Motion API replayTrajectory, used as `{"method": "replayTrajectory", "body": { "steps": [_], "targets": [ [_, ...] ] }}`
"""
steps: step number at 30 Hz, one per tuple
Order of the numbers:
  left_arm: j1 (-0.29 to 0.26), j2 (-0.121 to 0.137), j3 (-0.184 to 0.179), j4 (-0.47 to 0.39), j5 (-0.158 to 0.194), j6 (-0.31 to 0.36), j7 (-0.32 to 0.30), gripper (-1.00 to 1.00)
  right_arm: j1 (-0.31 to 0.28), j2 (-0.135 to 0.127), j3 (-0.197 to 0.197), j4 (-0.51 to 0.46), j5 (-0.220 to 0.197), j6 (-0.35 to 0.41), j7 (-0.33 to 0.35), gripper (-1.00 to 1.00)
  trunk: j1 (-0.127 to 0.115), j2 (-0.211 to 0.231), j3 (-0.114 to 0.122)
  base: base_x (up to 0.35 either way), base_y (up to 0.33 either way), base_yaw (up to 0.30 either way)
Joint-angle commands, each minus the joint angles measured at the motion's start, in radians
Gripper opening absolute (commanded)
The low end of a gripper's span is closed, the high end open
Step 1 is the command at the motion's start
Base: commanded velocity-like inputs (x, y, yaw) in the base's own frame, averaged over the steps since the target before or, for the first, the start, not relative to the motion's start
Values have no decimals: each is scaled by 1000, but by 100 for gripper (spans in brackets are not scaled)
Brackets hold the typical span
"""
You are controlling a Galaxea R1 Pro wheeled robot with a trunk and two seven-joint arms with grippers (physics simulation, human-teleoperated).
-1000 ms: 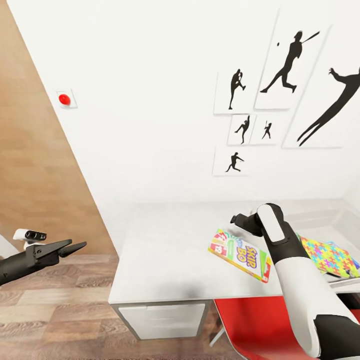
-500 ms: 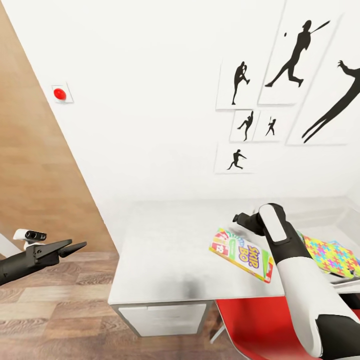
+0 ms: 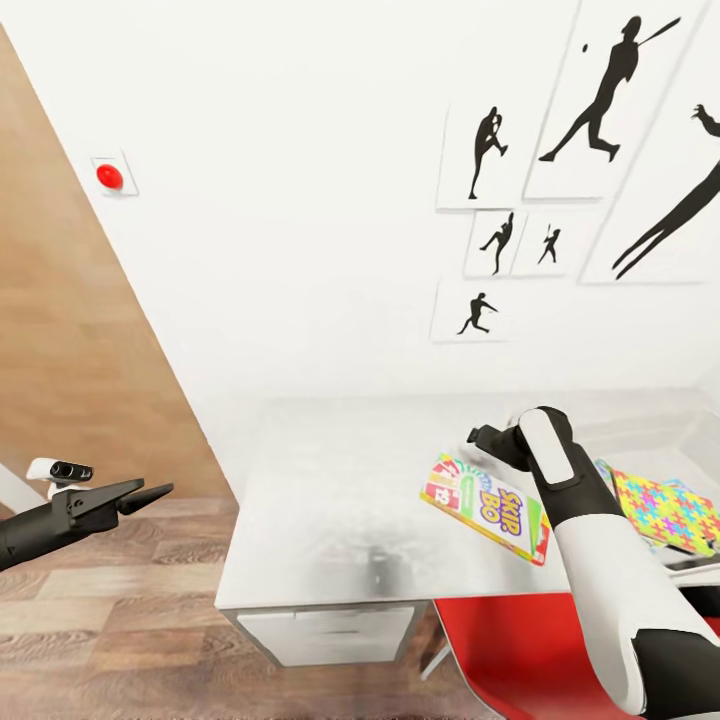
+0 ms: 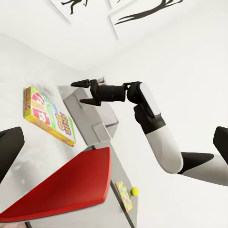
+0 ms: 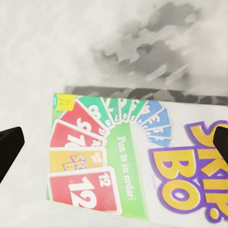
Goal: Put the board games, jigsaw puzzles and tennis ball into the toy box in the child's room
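A Skip-Bo board game (image 3: 487,507) lies flat on the grey table (image 3: 330,500) in the child's room, its card-fan artwork facing up. The right gripper (image 4: 85,92) hangs just above the box's far end with its two fingers spread apart and nothing between them; the right wrist view looks straight down on the box (image 5: 137,161), a dark fingertip at each side edge. Just beyond the board game, on the side away from the wooden wall, a jigsaw puzzle (image 3: 665,510) with a bright multicoloured cover rests on the same table, partly hidden by the right arm. The seat of a red chair (image 3: 520,650) sits tucked against the table's near edge below the board game. In the left wrist view a tennis ball (image 4: 135,191) sits beside a small colourful box on a table surface past the red chair. The left gripper (image 3: 150,494) is held out over the wood floor, well apart from the table, fingers spread wide open and empty. Black silhouette prints of ballplayers (image 3: 600,90) hang on the white wall above the table.
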Motion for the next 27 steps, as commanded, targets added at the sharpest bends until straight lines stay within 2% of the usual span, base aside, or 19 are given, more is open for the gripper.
{"method": "replayTrajectory", "body": {
  "steps": [1,9,27],
  "targets": [
    [-1,0,0,0,3,9,-1,100,-1,-3,0,-1,-11,2,-10,100,1,-2,-4,0,0,0],
    [-1,0,0,0,3,9,1,100,-1,-13,0,-1,-11,1,-10,100,1,-2,-16,52,0,0],
    [-1,0,0,0,3,7,1,100,0,-26,1,-1,-12,0,-10,100,1,-2,-45,165,0,0]
  ]
}}
